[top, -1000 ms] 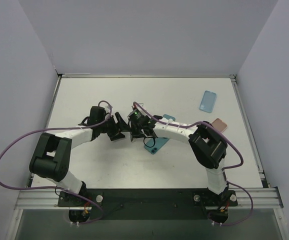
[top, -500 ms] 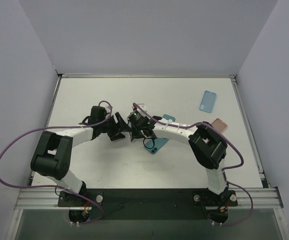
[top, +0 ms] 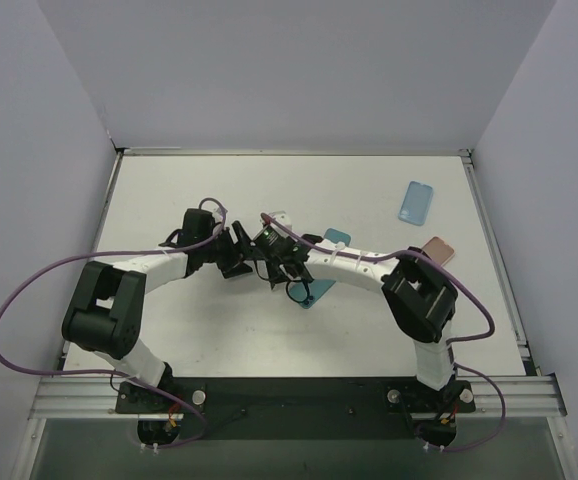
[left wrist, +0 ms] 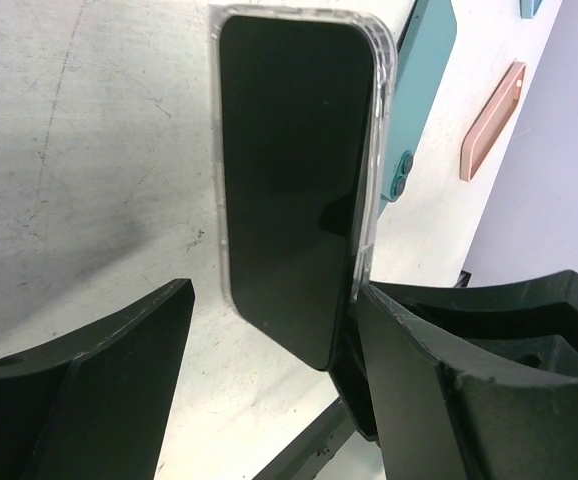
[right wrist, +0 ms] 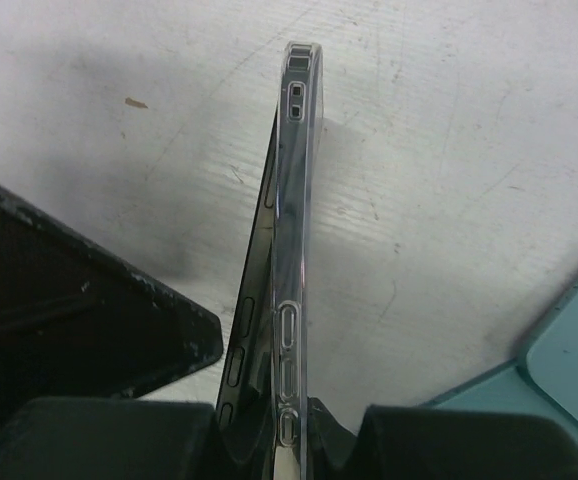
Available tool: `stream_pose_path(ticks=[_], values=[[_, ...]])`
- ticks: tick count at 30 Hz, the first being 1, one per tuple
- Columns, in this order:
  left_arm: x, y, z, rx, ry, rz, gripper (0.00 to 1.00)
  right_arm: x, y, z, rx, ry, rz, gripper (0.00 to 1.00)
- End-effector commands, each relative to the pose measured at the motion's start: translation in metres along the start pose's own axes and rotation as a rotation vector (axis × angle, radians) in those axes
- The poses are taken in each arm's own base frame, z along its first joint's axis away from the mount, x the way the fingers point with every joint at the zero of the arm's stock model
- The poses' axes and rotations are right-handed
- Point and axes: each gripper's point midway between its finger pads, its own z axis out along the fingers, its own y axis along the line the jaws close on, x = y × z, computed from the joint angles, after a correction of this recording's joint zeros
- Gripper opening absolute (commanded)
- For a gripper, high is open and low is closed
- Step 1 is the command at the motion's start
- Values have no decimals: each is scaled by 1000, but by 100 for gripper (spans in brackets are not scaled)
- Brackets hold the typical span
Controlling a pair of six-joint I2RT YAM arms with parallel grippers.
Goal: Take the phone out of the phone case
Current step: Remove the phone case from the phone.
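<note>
Your left gripper point(left wrist: 274, 300): released, jaws astride the black slab phone point(left wrist: 289, 180), one finger apart from it. Phone: mid-table, on edge, seated in its clear plastic case point(right wrist: 294, 250), one long side seemingly lifting out toward 7 o'clock. Your right gripper point(right wrist: 289, 430): clenched on the case's lower end. Extraction begun, unfinished.

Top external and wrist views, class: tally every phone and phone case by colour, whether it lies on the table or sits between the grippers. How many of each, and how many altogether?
Clear case: 1
Black phone: 1
Teal items: 2
Blue item: 1
Pink item: 1
Total: 6
</note>
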Motion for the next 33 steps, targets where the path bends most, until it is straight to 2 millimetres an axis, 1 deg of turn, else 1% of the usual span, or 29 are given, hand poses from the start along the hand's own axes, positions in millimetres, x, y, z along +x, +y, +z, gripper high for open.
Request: stream_pose_path(ticks=[1,3,4,5,7,8,9,10,11,13,14,16,17,19,20,22,24,27,28,30,33], values=[[-10,-18,-4,45,-23,45,77,-13,-28,-37,110,-40,-86,0],[-9,-22,-4,73,-18,43,77,-13,-33,-35,141,-41,-121,0],[-7,-21,-3,74,-15,38,77,-12,-36,-34,159,-38,-129,0],[-6,-20,-2,72,-12,36,77,-8,-37,-28,166,-24,-144,0],[-5,-17,-2,68,-8,32,77,-6,-33,-25,167,-20,-153,0],[-4,-15,-2,64,-6,30,77,-2,-33,-19,177,-7,-169,0],[-3,-15,-3,65,-4,31,77,3,-28,-16,174,0,-187,0],[-3,-15,-3,65,-4,31,77,2,-22,-14,164,1,-192,0],[-3,-15,-3,66,-3,34,77,11,-19,-6,167,24,-211,0],[-3,-15,-2,67,2,36,77,16,-10,-1,150,35,-219,0],[-3,-16,-2,71,2,41,77,23,-7,5,147,55,-228,0],[-1,-16,-1,81,14,44,77,28,0,8,130,64,-232,0],[-1,-16,-1,81,16,44,77,34,2,12,118,82,-229,0],[1,-13,1,78,22,46,77,37,8,16,93,86,-209,0],[1,-13,1,76,26,43,77,43,7,19,88,99,-204,0],[3,-8,4,68,35,41,77,46,14,22,43,108,-176,0],[5,-5,6,62,41,37,77,55,17,24,13,130,-165,0],[5,-4,7,62,43,35,76,58,23,26,-20,135,-149,0],[6,-2,8,60,44,32,74,59,27,27,-37,138,-142,0],[6,-2,8,63,46,30,73,63,28,30,-53,153,-123,0],[6,-1,9,63,44,31,71,64,32,31,-76,158,-102,0]])
